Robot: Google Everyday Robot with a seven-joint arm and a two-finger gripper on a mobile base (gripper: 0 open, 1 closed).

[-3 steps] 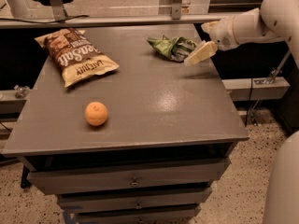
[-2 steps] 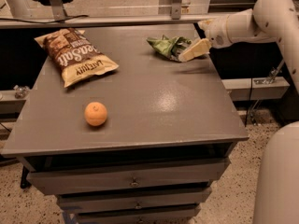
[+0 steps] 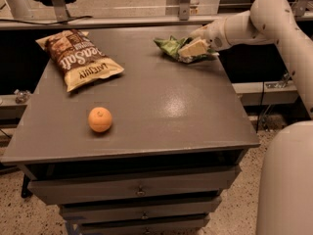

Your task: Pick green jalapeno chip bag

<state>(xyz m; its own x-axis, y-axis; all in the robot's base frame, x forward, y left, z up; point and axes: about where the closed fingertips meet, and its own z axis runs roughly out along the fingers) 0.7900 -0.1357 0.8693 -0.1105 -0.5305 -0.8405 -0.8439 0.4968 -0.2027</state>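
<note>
The green jalapeno chip bag is a small crumpled shiny green bag lying at the far right of the grey table top. My gripper reaches in from the right on the cream arm and sits low over the right half of the bag, covering that part of it. The bag rests on the table.
A larger brown-and-cream chip bag lies flat at the far left. An orange sits left of centre near the front. The table has drawers below. A rail runs behind the far edge. The robot's body stands at the right.
My gripper has moved left and down, from beside the green bag's right edge to over the bag's right half. The bag, orange and brown bag have not moved.
</note>
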